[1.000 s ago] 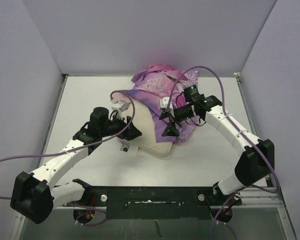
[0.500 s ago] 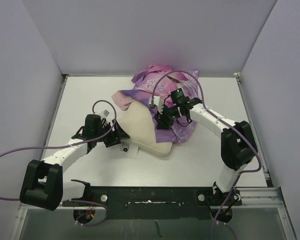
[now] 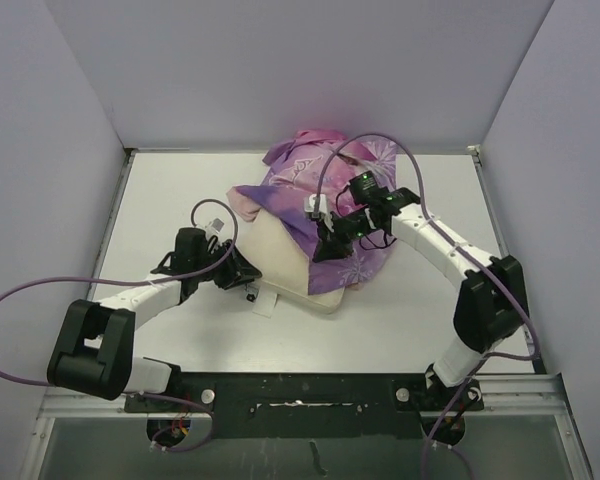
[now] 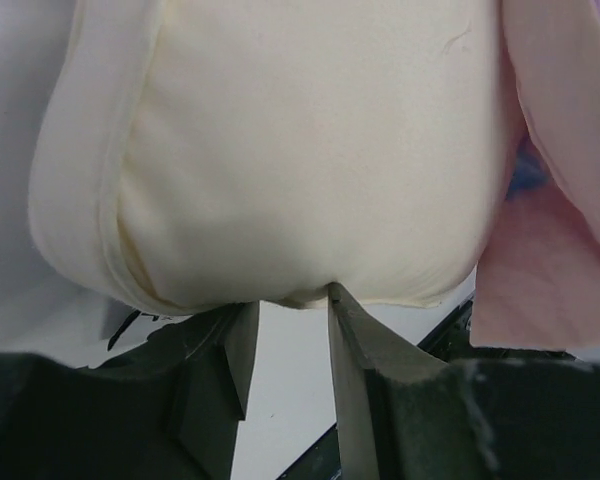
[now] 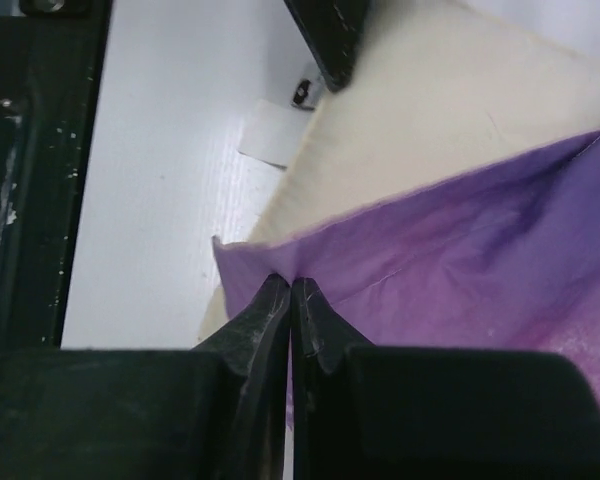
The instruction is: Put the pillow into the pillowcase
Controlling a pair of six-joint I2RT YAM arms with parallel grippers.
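Table (image 3: 170, 200): white, matte, flat. 
Back wall (image 3: 300, 70): plain pale lavender-grey. 
Left wall (image 3: 40, 180), right wall (image 3: 560, 150): same colour, enclosing table on both sides. 
Metal rail (image 3: 488, 190): runs along right table edge. 
Black bar (image 3: 310, 390): across near table edge, pale bolt heads on it. 
Grey-green panel (image 3: 380, 450): below bar, at bottom of top view.

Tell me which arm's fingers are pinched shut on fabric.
The right fingers, closed on the purple pillowcase edge; the left fingers stand apart at the pillow.
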